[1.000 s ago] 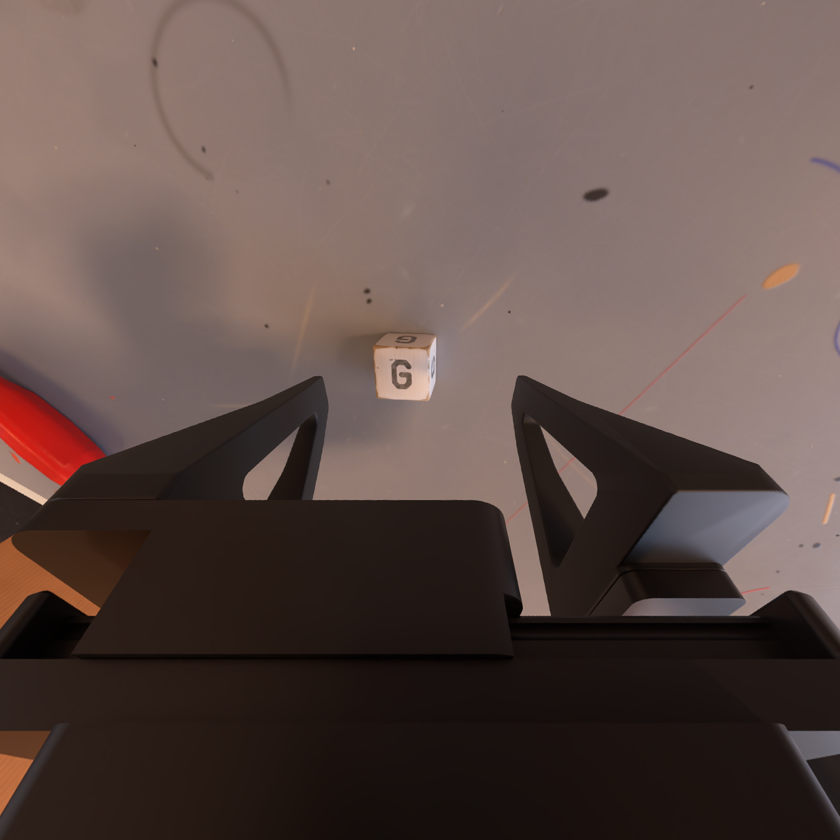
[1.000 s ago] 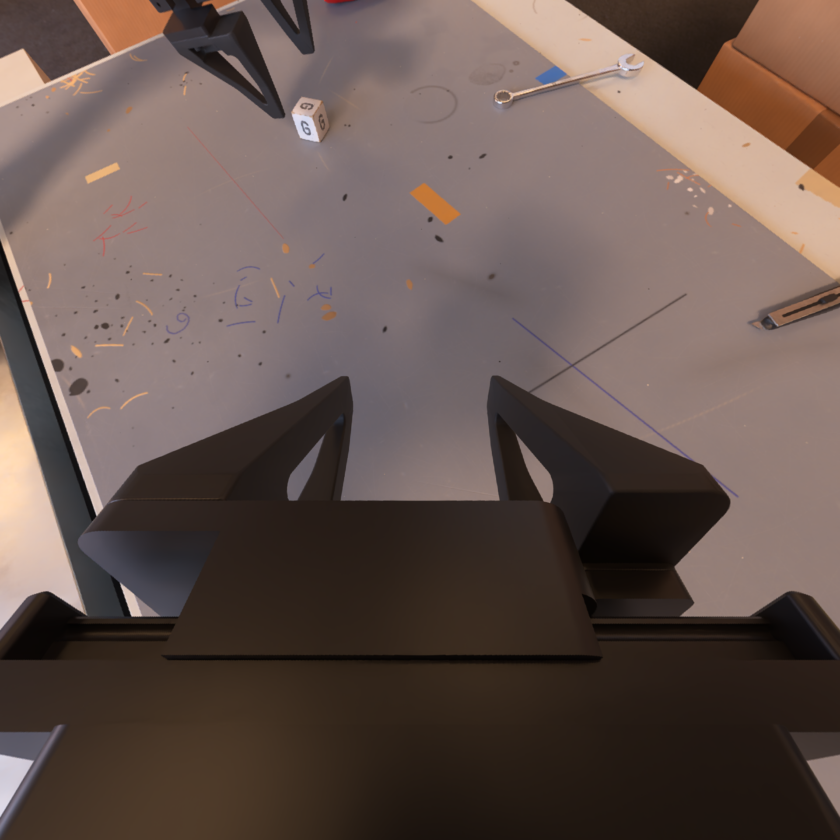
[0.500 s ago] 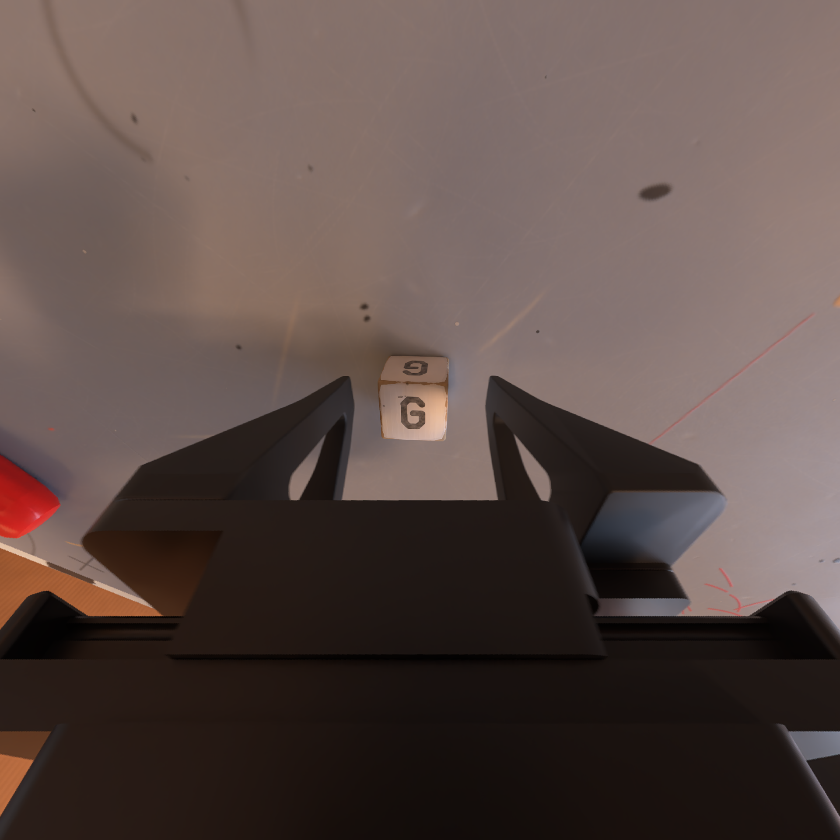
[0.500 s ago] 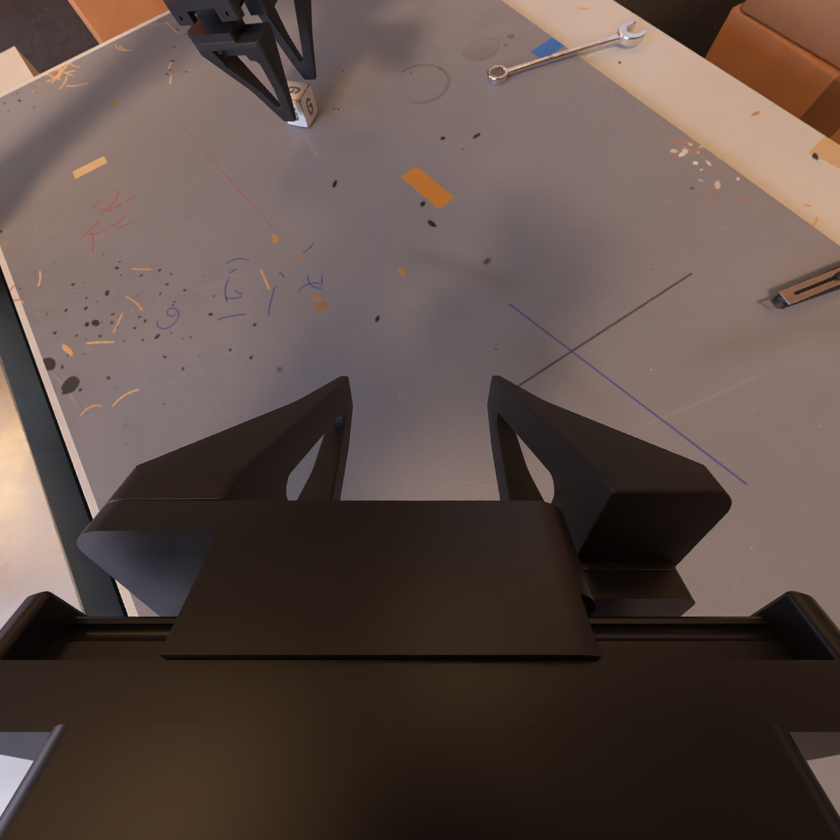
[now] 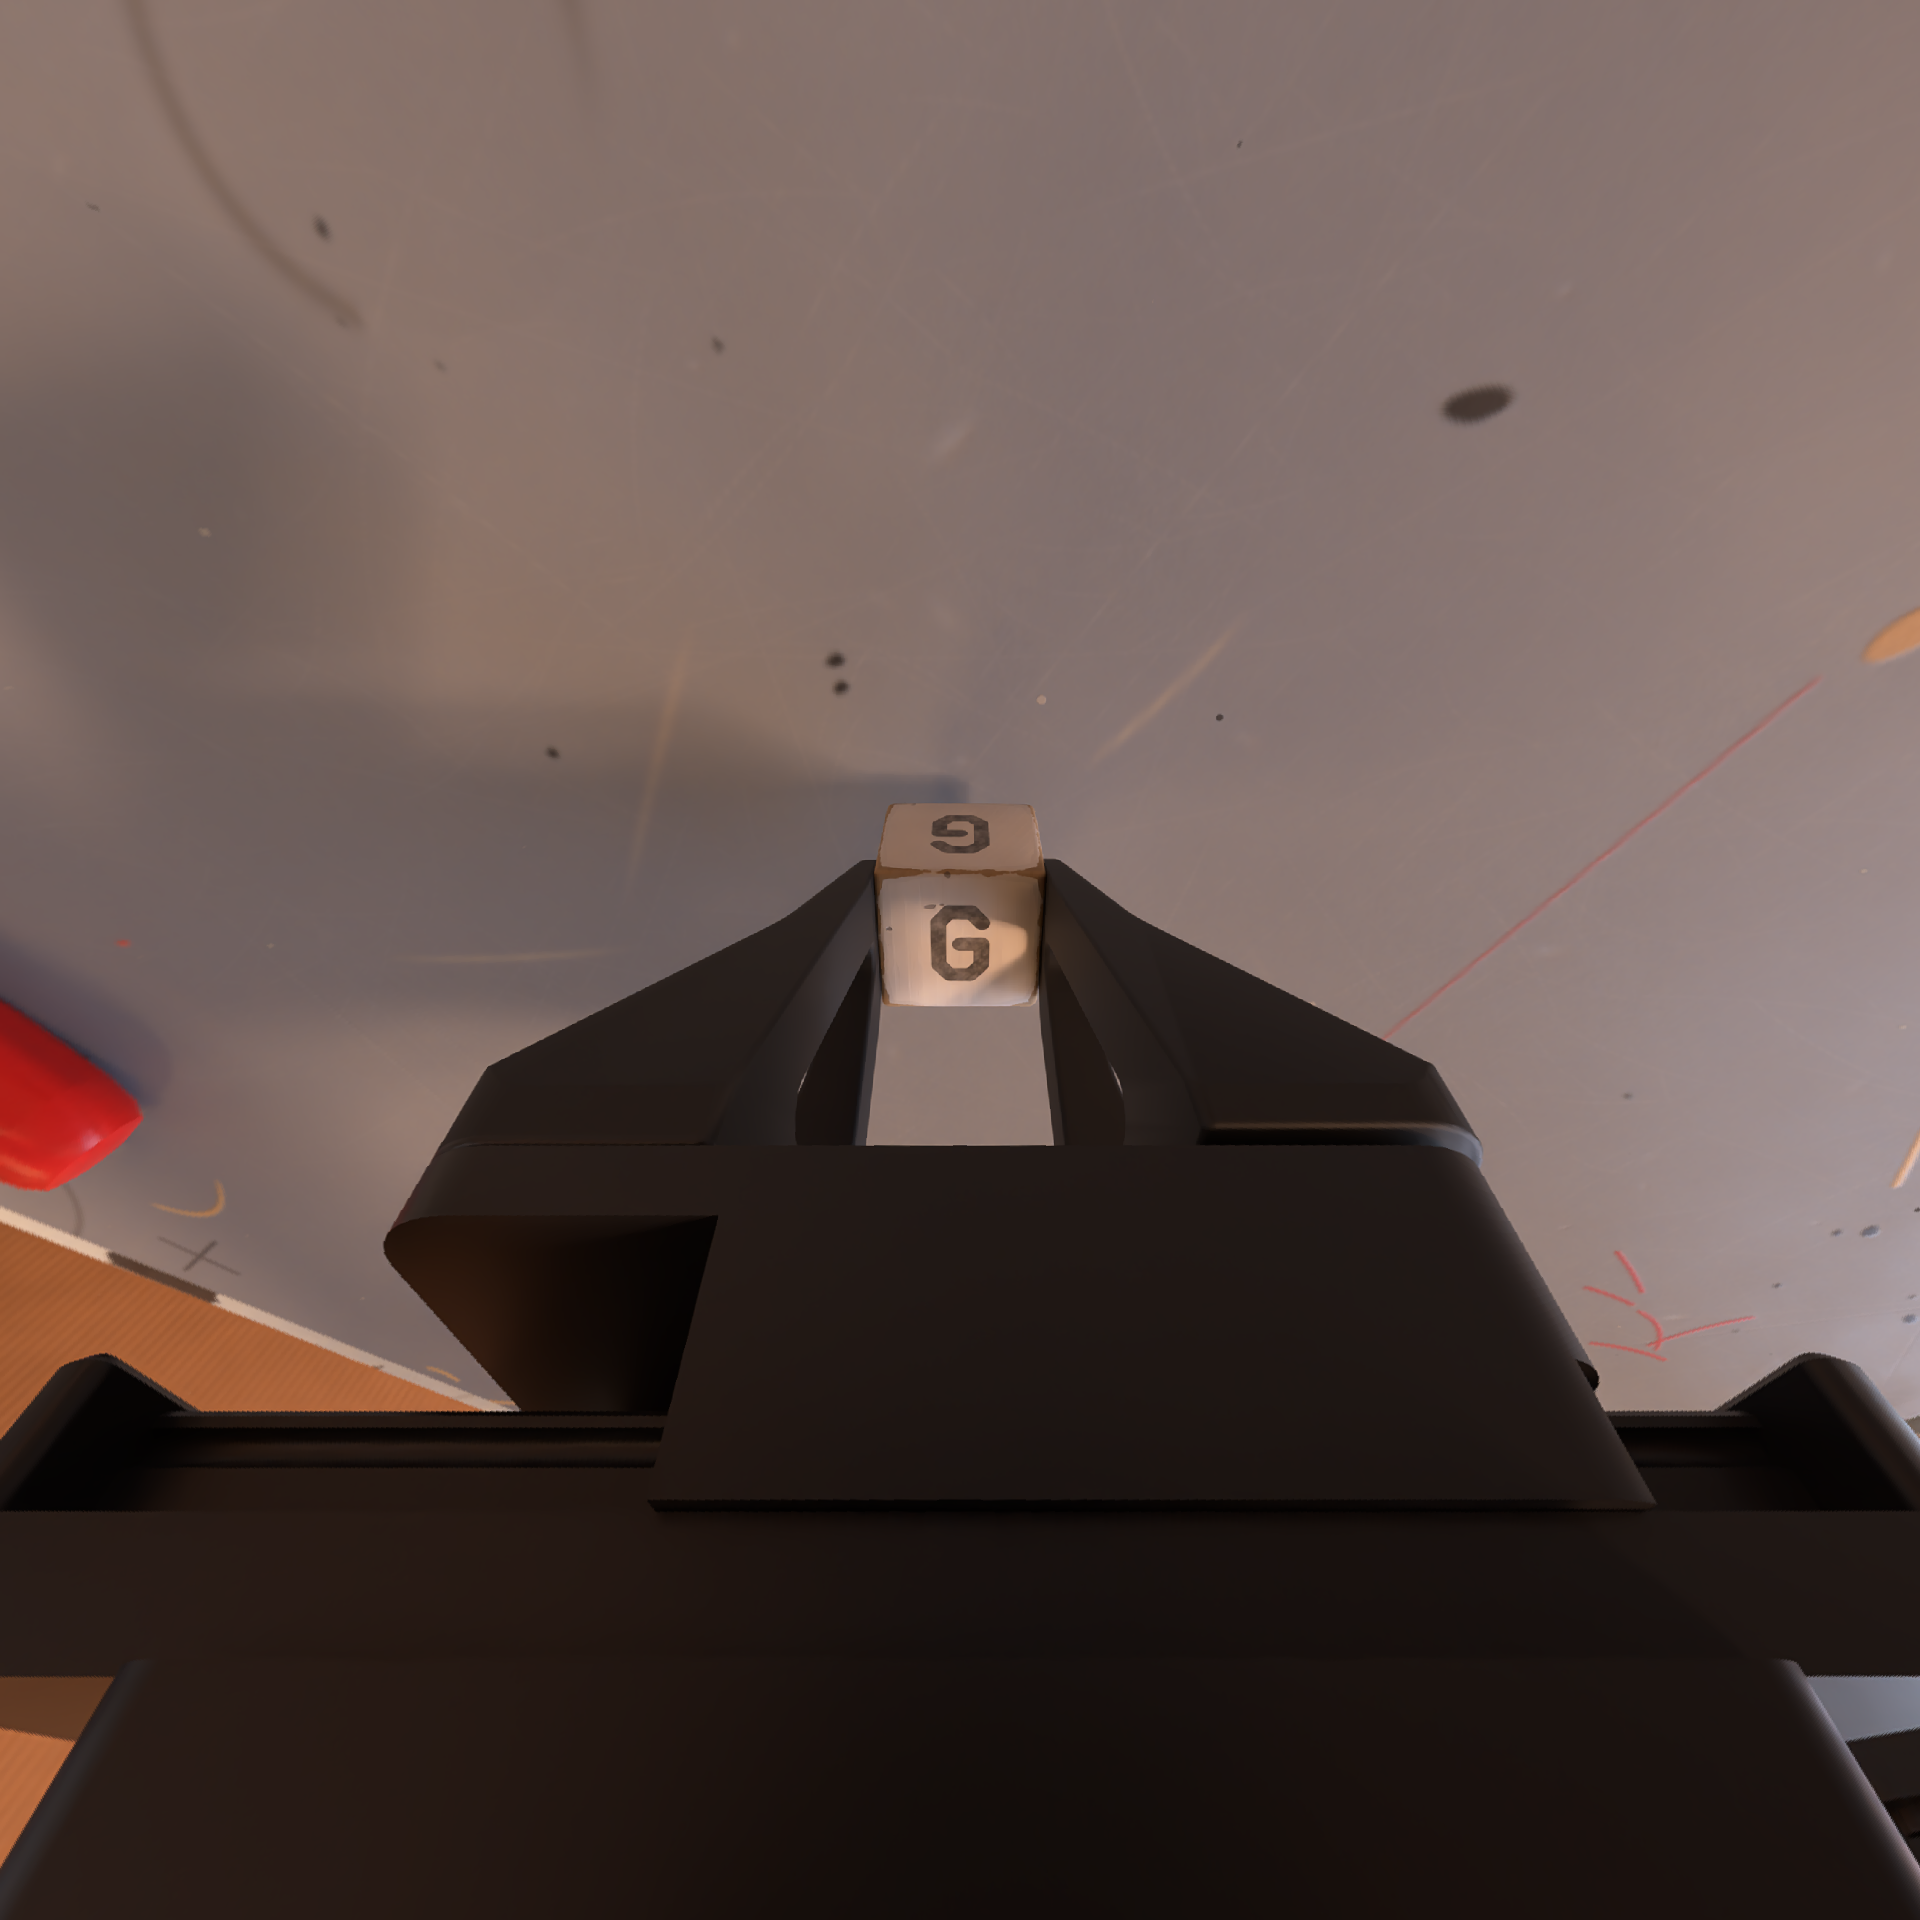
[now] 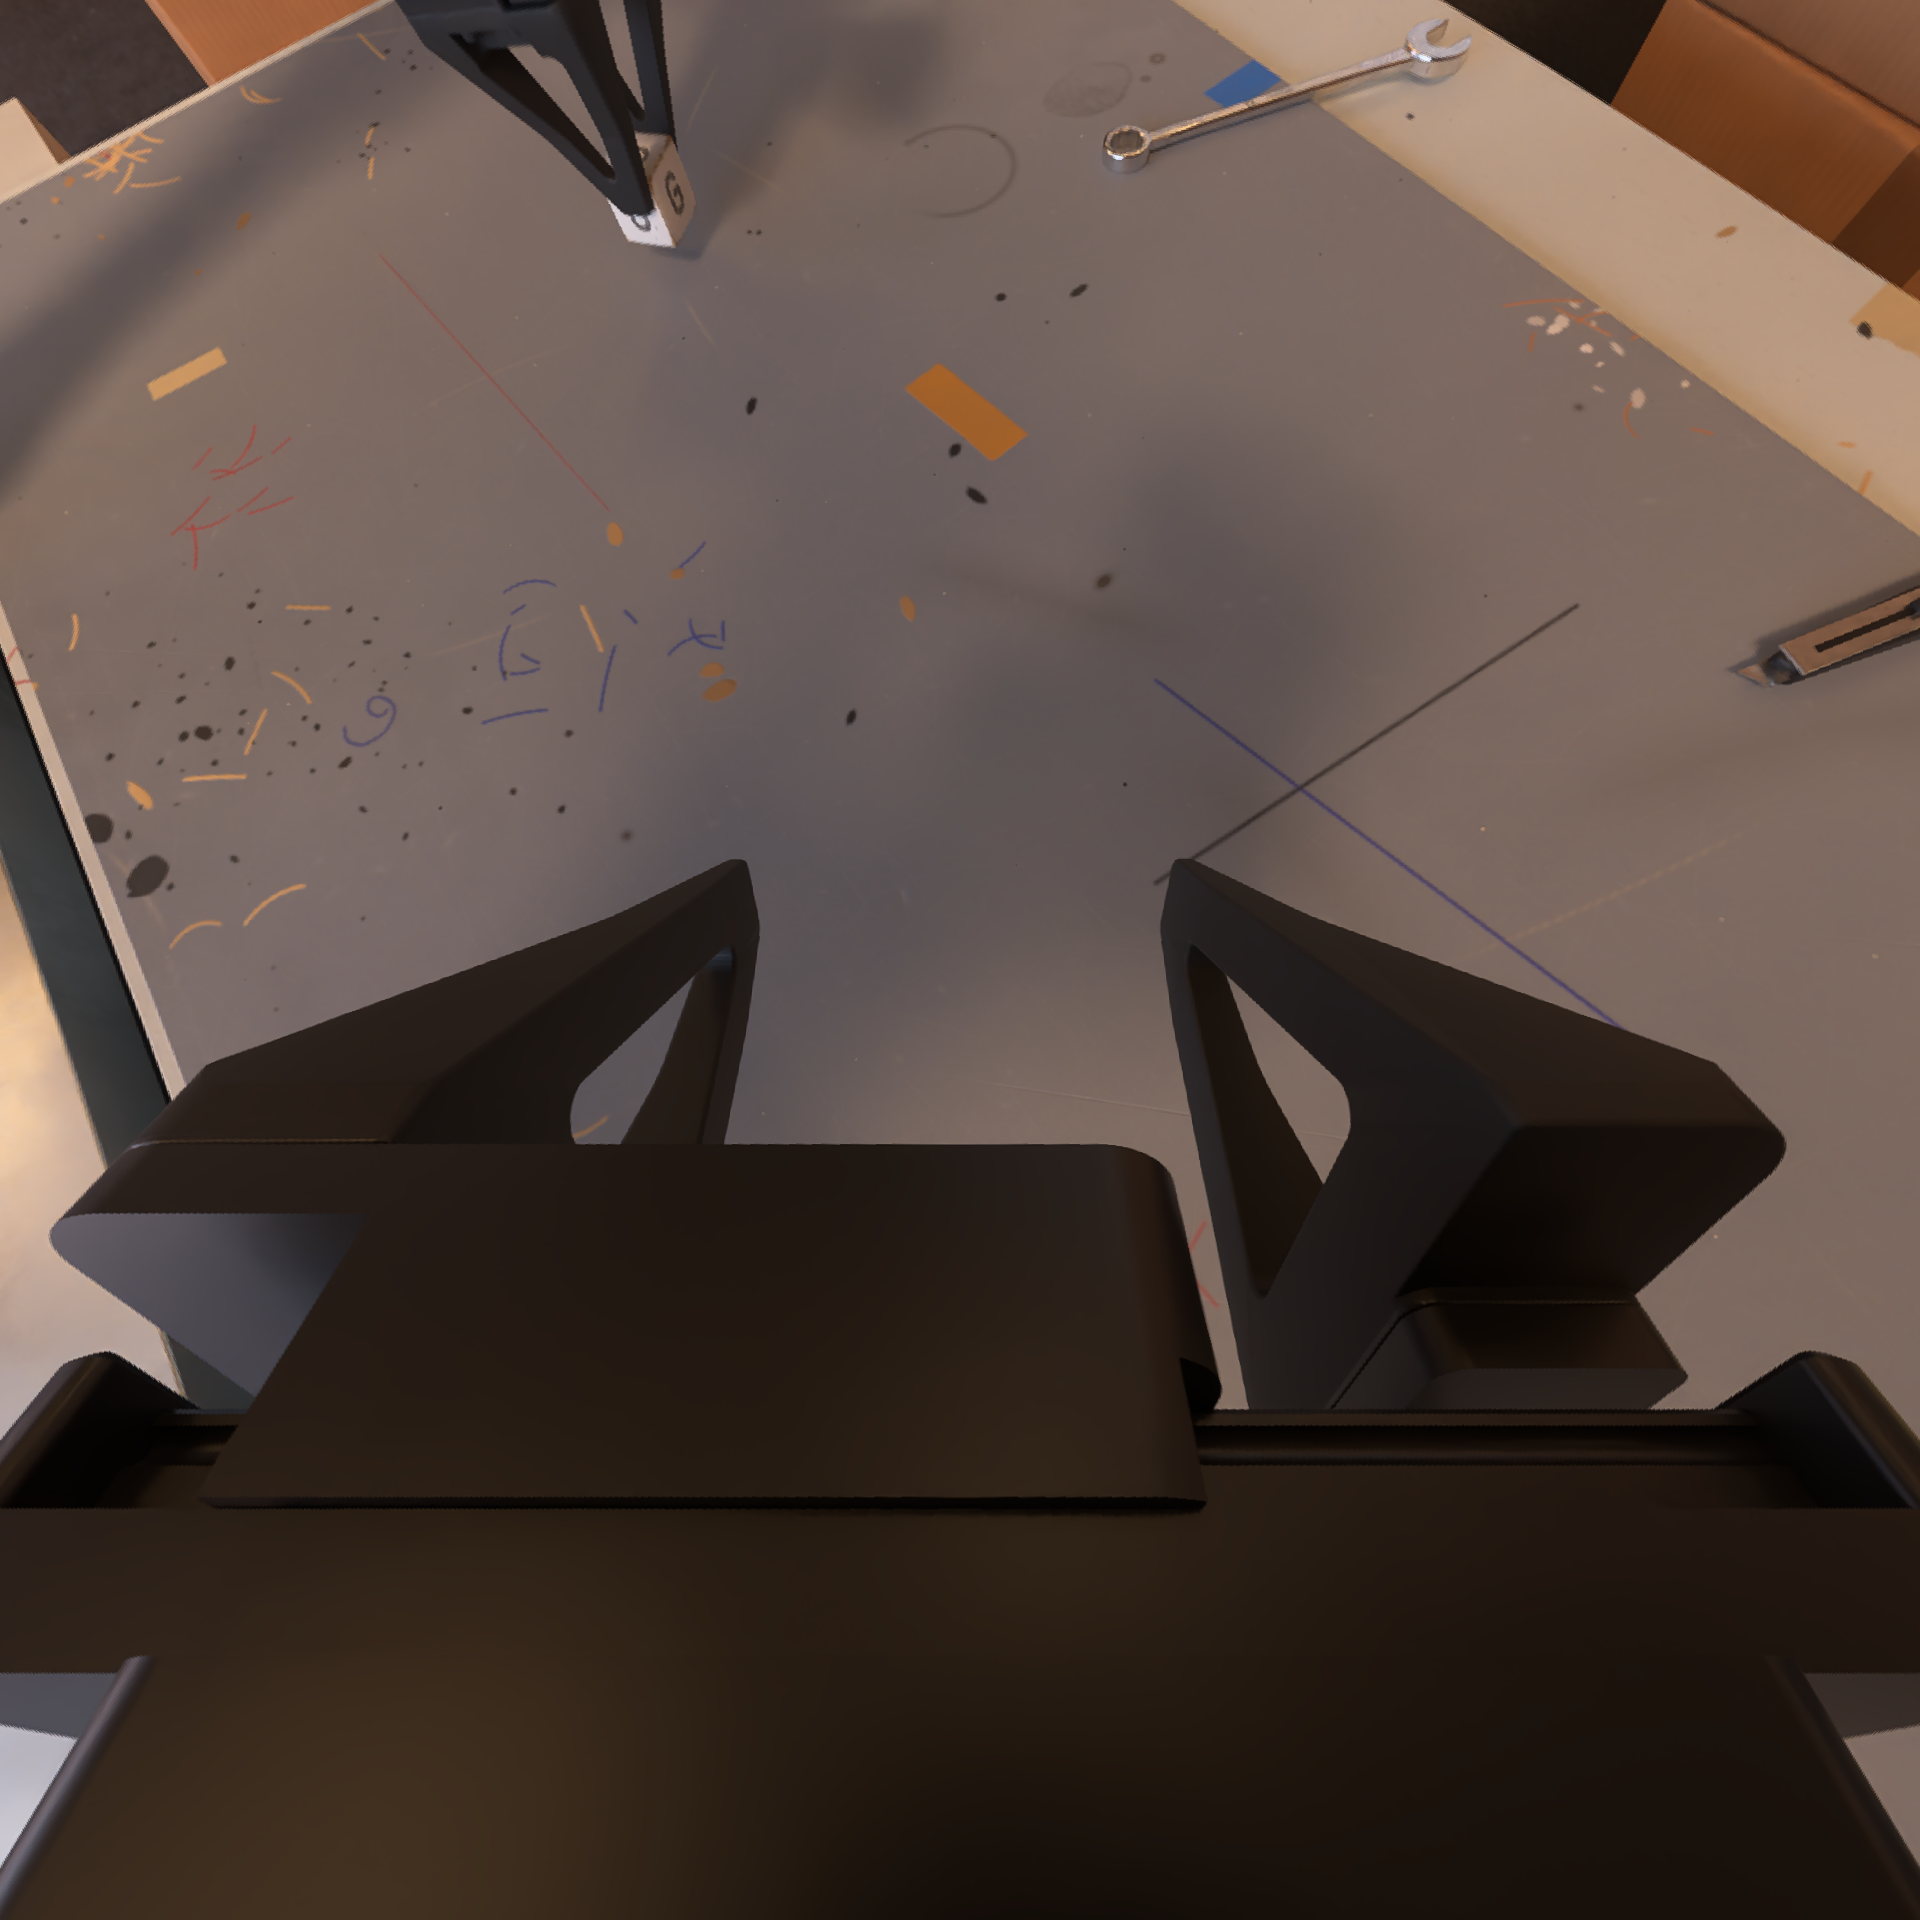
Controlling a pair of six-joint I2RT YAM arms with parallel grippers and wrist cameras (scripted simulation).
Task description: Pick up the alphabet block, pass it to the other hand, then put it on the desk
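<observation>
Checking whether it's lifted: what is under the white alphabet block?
Grey desk surface lies beneath the white alphabet block, clamped in the left gripper. Its underside is hidden, so contact cannot be judged.

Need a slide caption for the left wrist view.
Left gripper shut on the alphabet block above the grey desk.

Matte black jaws, triangular with cut-out centres, on black rails.

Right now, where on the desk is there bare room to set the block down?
The widest free patch of the desk lies ahead of the open right gripper, bordered by the utility knife and desk edge. The far end is crowded: the left gripper, jaws shut on the alphabet block, with the wrench nearby.
</observation>
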